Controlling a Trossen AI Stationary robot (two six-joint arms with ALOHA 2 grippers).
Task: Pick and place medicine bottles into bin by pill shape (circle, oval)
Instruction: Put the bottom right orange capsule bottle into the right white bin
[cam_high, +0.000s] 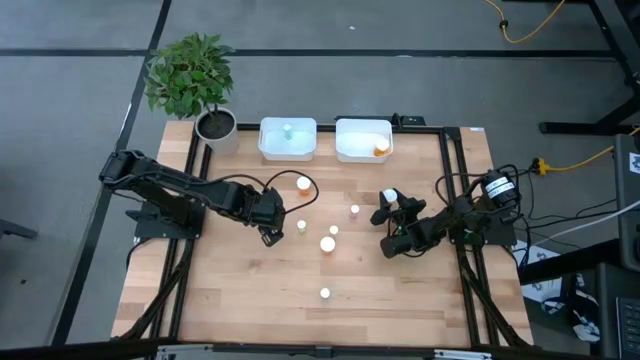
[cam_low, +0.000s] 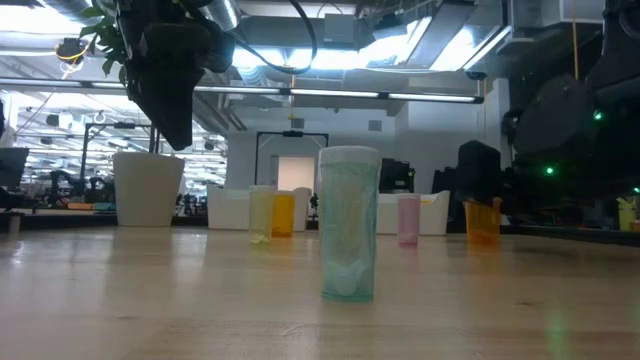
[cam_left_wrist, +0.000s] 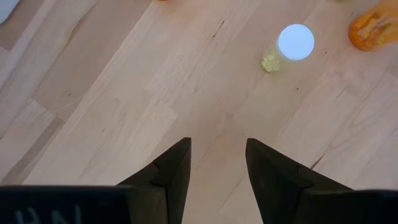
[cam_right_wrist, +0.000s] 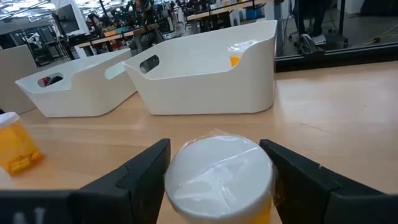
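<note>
**Pale wood table, bottles standing upright, two arms low over it**

Pale wooden tabletop (cam_high: 250, 290) carries several small cylindrical medicine bottles with round white caps, each upright with its long axis vertical and cap facing up. The nearest, a pale green translucent bottle (cam_low: 349, 224), stands alone toward the front edge. Others cluster mid-table: a yellowish bottle (cam_left_wrist: 287, 46), an orange-bodied bottle (cam_high: 303, 184) nearer the bins.

At the far edge sit two white plastic bins side by side: the left bin (cam_high: 288, 150) holds one pale bottle, the right bin (cam_high: 355, 150) one orange bottle. A white pot with a green leafy plant (cam_high: 216, 125) stands left of them.

The right gripper (cam_right_wrist: 217, 180) has its fingers either side of a white-capped bottle (cam_right_wrist: 219, 171), no gaps showing beside the cap. The left gripper (cam_left_wrist: 217, 165) hovers over bare wood, jaws slightly apart, holding nothing.
</note>
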